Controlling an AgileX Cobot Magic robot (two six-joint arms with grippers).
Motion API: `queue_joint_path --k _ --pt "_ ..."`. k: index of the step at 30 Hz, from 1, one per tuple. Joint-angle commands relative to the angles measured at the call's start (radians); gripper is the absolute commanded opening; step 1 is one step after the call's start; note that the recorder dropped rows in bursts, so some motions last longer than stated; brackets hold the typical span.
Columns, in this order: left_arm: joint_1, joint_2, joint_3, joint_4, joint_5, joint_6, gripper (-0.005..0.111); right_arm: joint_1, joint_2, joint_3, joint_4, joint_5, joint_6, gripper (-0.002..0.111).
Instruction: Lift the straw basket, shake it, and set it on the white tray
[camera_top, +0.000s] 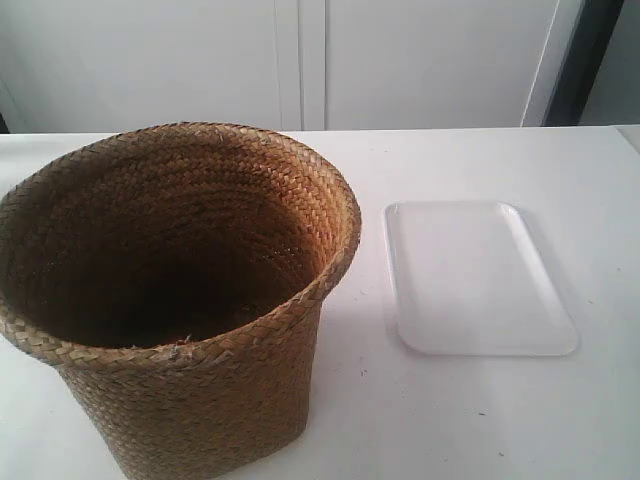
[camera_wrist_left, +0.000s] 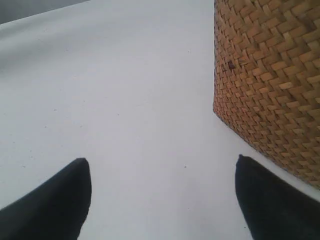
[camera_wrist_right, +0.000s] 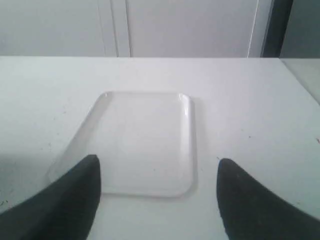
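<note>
Exterior view: the straw basket stands upright on the table, with the white tray flat at its three o'clock, near but apart. Left wrist view: the left gripper is spread wide and empty, with the basket wall just beside one finger — contact unclear. Right wrist view: the right gripper is likewise spread and empty, the tray just ahead.

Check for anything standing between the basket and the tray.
Nothing visible does. The basket stands apart from the tray, with only bare table between them, and the tray holds nothing.
</note>
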Motion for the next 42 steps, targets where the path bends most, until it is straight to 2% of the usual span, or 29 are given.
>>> queue_joint_path --k 1,4,9,12,15,19,22,26,30,32,39,42 --pt "-0.009 -0.004 -0.003 0.029 -0.023 0.104 0.081 -0.003 -0.007 0.002 -0.010 -0.096 -0.004 0.062" --pt "-0.009 -0.004 -0.003 0.044 -0.128 0.133 0.081 -0.003 -0.007 0.002 0.007 -0.169 0.031 0.062" --pt "-0.009 -0.004 -0.003 0.027 -0.257 0.068 0.081 -0.003 -0.007 0.002 0.021 -0.248 0.102 0.062" --pt "-0.009 -0.004 -0.003 -0.022 -0.321 -0.071 0.081 -0.003 -0.007 0.002 0.022 -0.313 0.102 0.062" --pt "-0.009 -0.004 -0.003 -0.134 -0.354 -0.347 0.081 -0.003 -0.007 0.002 0.022 -0.345 0.120 0.062" --pt "-0.009 -0.004 -0.003 -0.129 -0.378 -0.651 0.081 -0.003 -0.007 0.002 0.024 -0.400 0.148 0.062" --pt "-0.009 -0.004 -0.003 0.027 -0.400 -0.749 0.081 -0.003 -0.007 0.002 0.024 -0.382 0.187 0.062" --pt "-0.040 -0.004 -0.003 0.276 -0.431 -1.028 0.081 -0.003 -0.007 0.002 0.024 -0.375 0.328 0.062" --pt "-0.082 0.004 -0.003 0.683 -0.736 -1.333 0.081 -0.003 -0.007 0.002 0.024 -0.360 0.383 0.062" --pt "-0.082 0.048 -0.041 0.814 -0.814 -1.418 0.081 -0.003 -0.007 0.002 0.021 -0.342 0.383 0.058" --pt "-0.078 0.269 -0.176 0.948 -0.832 -1.506 0.081 -0.003 -0.007 0.002 0.021 -0.264 0.383 0.035" --pt "-0.078 0.401 -0.271 0.978 -0.769 -1.546 0.081 -0.003 -0.007 0.002 0.021 -0.264 0.383 0.029"
